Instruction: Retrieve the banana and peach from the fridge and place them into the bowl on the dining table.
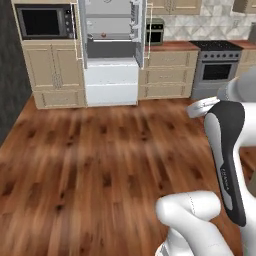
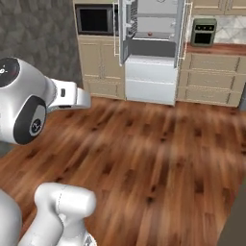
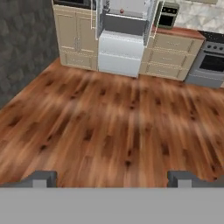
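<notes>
Only one bit of text: small lettering running lengthwise down the dark side panel of the robot arm (image 1: 227, 165), at approx 4 o'clock in left base view. Looks like the maker's name, but too blurred to spell out w/ certainty. A small round mark sits on the dark joint cap of the same arm at 9 o'clock in right base view; can't read it. No labels, numbers or signs legible on the fridge (image 1: 111, 50), the cabinets or the ovens.
</notes>
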